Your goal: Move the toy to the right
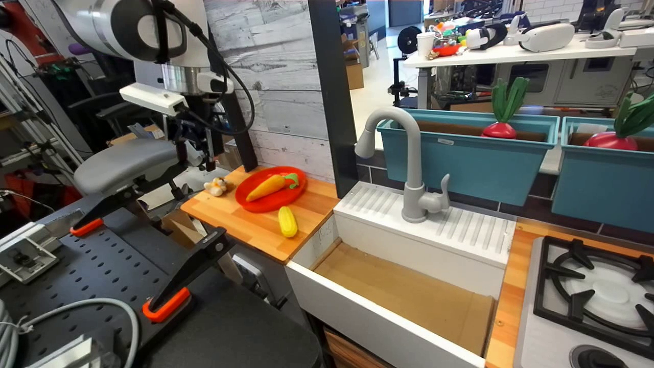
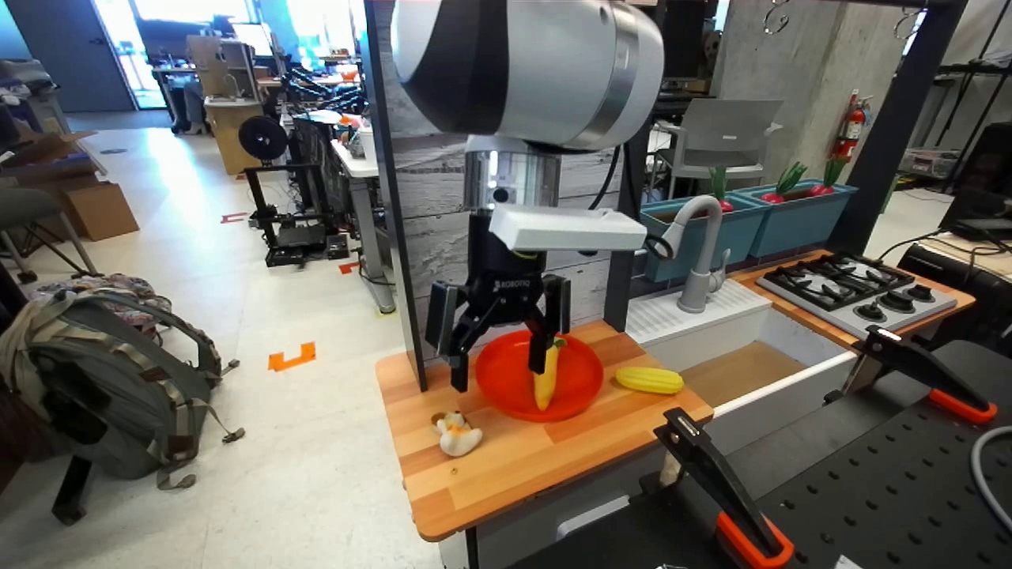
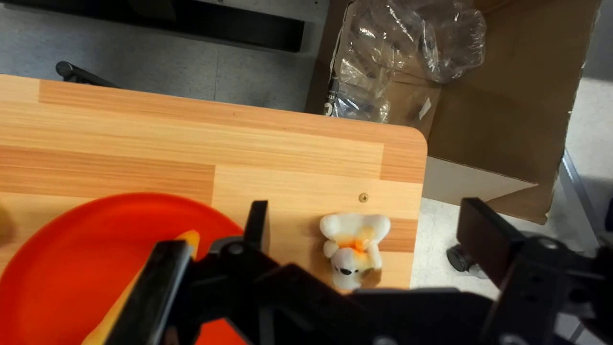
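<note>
The hand (image 2: 500,370) points down from the arm (image 2: 545,75), fingers (image 2: 458,371) apart.

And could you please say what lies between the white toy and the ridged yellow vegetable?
Part of the red plate separates the toy from that vegetable in both exterior views.

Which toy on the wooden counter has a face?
The white toy with the dark nose. The green-topped yellow toy on the red plate and the ridged yellow toy beside it show no face.
</note>
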Controlling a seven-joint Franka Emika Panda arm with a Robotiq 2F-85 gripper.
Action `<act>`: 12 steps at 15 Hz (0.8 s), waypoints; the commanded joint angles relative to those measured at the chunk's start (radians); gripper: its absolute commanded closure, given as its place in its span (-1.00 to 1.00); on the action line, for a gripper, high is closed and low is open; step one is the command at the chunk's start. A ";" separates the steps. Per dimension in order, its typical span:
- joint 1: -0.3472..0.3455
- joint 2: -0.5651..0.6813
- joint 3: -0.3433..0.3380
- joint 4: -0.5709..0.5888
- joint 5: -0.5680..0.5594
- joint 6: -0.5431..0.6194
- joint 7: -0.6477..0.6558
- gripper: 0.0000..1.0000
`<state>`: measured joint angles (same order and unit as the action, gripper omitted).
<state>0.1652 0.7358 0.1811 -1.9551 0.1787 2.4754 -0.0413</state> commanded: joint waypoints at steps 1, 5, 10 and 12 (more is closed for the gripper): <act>0.039 0.112 -0.016 0.102 -0.035 0.025 0.050 -1.00; 0.056 0.203 -0.014 0.175 -0.047 0.065 0.061 -1.00; 0.091 0.295 -0.033 0.259 -0.086 0.093 0.084 -1.00; 0.105 0.319 -0.042 0.285 -0.109 0.084 0.092 -0.47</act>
<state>0.2342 1.0035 0.1642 -1.7354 0.1065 2.5527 0.0190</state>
